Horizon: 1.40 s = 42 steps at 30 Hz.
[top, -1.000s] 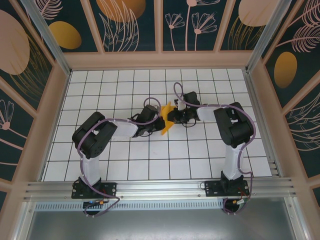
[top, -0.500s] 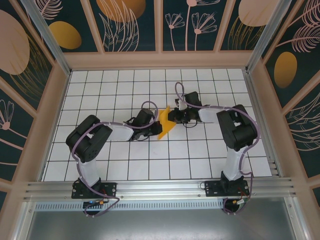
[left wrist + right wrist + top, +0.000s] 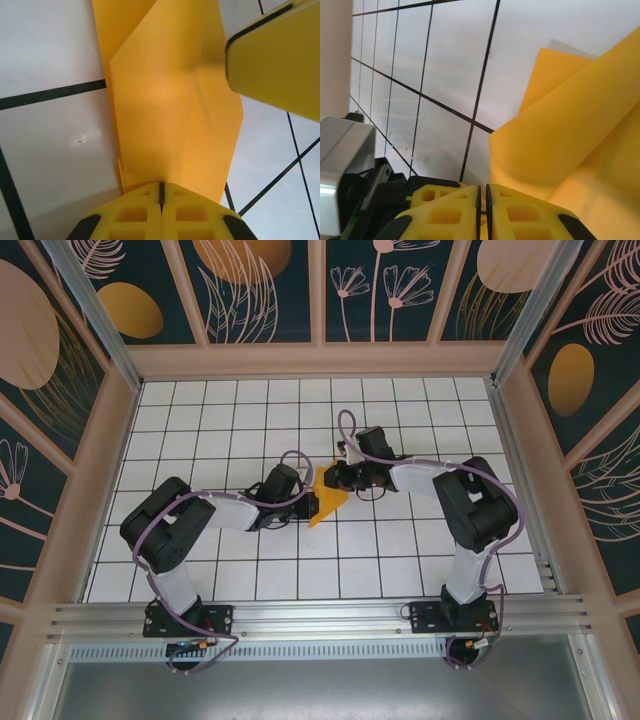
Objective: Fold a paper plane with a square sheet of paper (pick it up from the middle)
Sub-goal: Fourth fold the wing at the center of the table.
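Note:
The square sheet of paper [image 3: 328,503] is folded into an orange-yellow pointed wedge and sits low over the white grid table near its middle. My left gripper [image 3: 308,504] is at the wedge's left edge. In the left wrist view the left gripper [image 3: 161,188] is shut on the near edge of the paper [image 3: 170,100], whose layered flaps spread away from the jaws. My right gripper [image 3: 336,478] meets the wedge from the far right; its yellow finger [image 3: 274,59] lies against the sheet. In the right wrist view the right gripper [image 3: 481,199] is slightly open with the paper [image 3: 570,130] running under its right finger.
The white grid table [image 3: 400,560] is ringed by peach walls with painted panels [image 3: 265,290]. An aluminium rail [image 3: 320,615] runs along the near edge by the arm bases. The left gripper's black body [image 3: 395,200] sits close beside the right gripper's fingers.
Both grippers have carried the paper a little toward the near-left. The left arm's elbow has swung out left and lower. The wedge now lies lower and flatter.

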{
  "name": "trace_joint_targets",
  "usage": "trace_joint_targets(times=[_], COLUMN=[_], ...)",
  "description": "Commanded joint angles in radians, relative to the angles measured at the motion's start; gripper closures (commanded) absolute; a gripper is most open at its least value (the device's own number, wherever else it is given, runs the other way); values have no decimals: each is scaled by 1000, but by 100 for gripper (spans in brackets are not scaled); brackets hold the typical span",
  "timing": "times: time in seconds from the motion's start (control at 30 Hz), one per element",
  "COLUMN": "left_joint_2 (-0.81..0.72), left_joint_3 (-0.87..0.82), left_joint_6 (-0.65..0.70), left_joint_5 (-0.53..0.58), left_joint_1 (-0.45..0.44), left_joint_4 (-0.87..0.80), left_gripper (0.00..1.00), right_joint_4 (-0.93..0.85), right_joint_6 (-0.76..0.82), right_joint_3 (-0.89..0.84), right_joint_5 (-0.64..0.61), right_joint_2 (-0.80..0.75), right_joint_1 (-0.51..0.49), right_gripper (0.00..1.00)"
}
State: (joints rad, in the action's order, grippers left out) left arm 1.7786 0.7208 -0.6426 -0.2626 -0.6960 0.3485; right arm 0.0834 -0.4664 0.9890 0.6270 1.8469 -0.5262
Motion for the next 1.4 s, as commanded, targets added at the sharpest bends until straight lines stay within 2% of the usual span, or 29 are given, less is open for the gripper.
trace_joint_targets(times=[0.0, 0.3, 0.7, 0.9, 1.37], left_joint_2=[-16, -33, -175, -138, -71], left_joint_3=[-26, -31, -34, -44, -87], left_joint_6=[17, -3, -77, -128, -158], left_joint_5=[-18, -25, -40, -106, -108], left_joint_1=[1, 2, 2, 3, -2], left_joint_4=[-13, -2, 21, 67, 65], left_gripper=[93, 89, 75, 75, 80], right_joint_4=[33, 27, -22, -35, -41], right_joint_6=[-9, -8, 4, 7, -1], right_joint_3=[6, 18, 34, 37, 37], right_joint_5=[21, 43, -16, -26, -47], right_joint_2=[45, 102, 127, 131, 135], right_joint_1=[-1, -5, -5, -5, -3], right_gripper=[86, 86, 86, 86, 86])
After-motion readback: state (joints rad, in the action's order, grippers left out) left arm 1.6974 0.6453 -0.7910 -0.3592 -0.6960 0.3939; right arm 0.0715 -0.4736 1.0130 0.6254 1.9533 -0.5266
